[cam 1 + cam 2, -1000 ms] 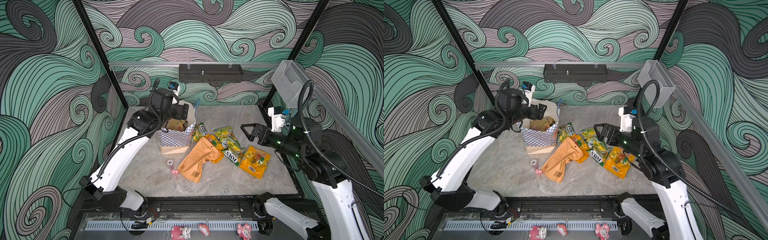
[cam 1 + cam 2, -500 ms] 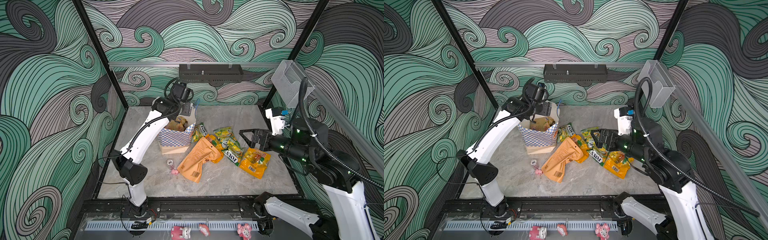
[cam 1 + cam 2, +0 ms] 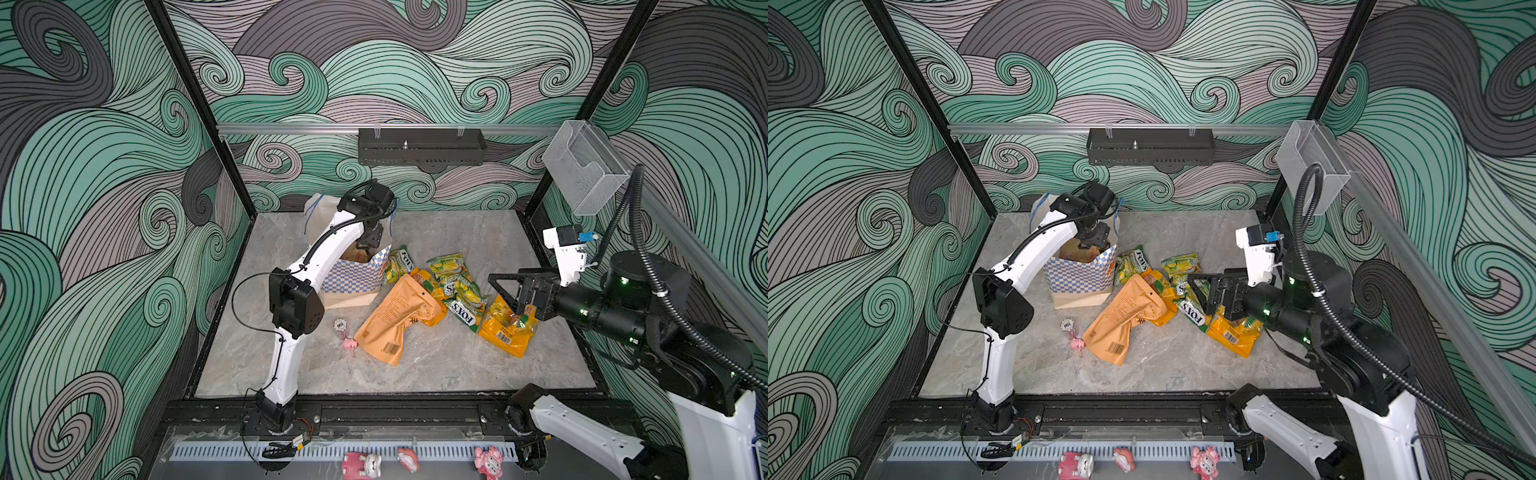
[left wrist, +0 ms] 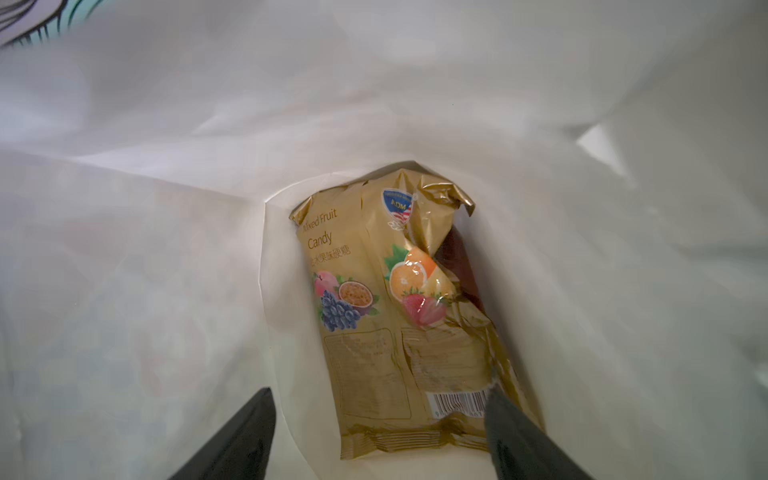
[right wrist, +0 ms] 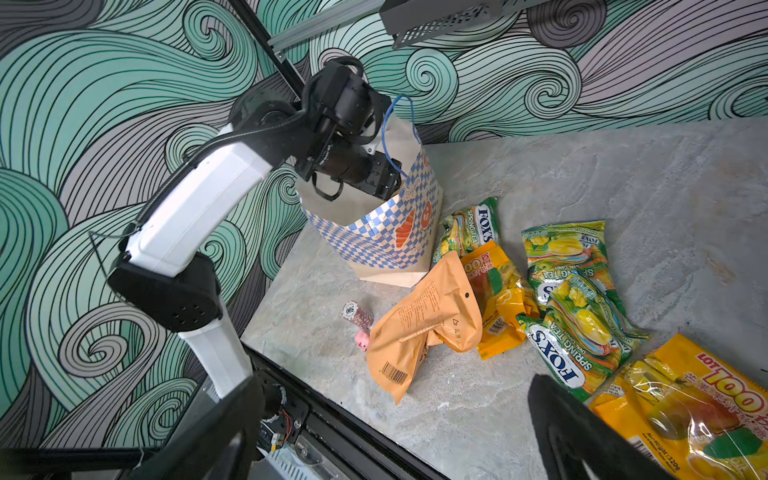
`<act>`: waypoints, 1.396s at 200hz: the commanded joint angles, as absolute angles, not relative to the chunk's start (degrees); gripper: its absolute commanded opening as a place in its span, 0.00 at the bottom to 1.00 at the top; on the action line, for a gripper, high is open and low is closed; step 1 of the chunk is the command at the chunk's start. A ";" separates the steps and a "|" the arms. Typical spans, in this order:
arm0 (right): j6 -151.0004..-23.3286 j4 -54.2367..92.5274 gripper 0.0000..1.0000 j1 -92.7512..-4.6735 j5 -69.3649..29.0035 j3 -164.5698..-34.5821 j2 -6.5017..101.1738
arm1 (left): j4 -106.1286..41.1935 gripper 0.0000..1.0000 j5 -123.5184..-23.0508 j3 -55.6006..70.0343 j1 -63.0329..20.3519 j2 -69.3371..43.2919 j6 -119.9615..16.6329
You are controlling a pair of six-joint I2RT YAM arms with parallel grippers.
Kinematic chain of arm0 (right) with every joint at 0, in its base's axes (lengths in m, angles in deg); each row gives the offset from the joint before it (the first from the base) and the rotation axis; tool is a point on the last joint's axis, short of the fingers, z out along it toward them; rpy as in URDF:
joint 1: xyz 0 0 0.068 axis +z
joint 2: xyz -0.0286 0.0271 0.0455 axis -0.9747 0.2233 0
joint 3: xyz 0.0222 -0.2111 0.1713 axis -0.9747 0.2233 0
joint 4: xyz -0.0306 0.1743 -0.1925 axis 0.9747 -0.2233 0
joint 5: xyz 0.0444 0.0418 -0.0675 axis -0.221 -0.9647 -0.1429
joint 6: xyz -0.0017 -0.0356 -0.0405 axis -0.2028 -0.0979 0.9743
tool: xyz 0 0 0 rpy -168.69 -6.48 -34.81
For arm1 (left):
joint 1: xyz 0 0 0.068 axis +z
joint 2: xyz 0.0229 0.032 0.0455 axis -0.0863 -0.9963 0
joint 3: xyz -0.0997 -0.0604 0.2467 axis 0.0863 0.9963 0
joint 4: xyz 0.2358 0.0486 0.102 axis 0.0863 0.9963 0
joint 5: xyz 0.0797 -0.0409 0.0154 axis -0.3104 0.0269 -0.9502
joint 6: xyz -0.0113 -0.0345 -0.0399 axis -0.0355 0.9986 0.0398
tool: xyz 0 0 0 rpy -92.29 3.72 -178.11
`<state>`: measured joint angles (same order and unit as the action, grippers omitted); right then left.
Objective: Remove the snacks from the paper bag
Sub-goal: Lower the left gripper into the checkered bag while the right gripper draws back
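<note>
Left gripper: lowered through the mouth of the paper bag; black fingers spread apart and gripping nothing, one on each side of the lower end of the gold foil bag.
Right gripper: jaws wide and empty, hovering over the loose snacks on the right of the table.
Paper bag: upright at the back left of the table; cream paper, creased pale interior, blue-and-white checkered band, thin blue cord handles.
Contents of paper bag: gold foil bag, glossy and crinkled, printed with fruit and a barcode, lying at the bottom.
FOX'S bags: shiny green-yellow plastic, two overlapping; a third FOX'S bag lies just beside the paper bag.
Tan-orange pouch: matte, crumpled, barcode near one corner, lying on the table.
Orange-yellow bag: glossy plastic, below the right gripper.
Table: grey marbled slab.
</note>
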<state>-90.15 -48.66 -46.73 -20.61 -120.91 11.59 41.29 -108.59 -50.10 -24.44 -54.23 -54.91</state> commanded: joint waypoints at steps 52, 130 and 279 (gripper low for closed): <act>-79.55 -57.37 0.99 -45.19 -28.94 -131.17 21.00 | 41.24 0.80 -105.74 -49.13 -19.45 -59.41 -50.16; -81.68 -57.93 0.99 -31.13 -18.29 -137.88 28.88 | 42.32 0.82 -101.70 -46.42 -16.49 -64.28 -49.18; -84.95 -55.73 0.99 -29.81 -17.17 -133.17 25.45 | 34.37 0.96 -88.42 -29.80 -15.53 -66.69 -49.20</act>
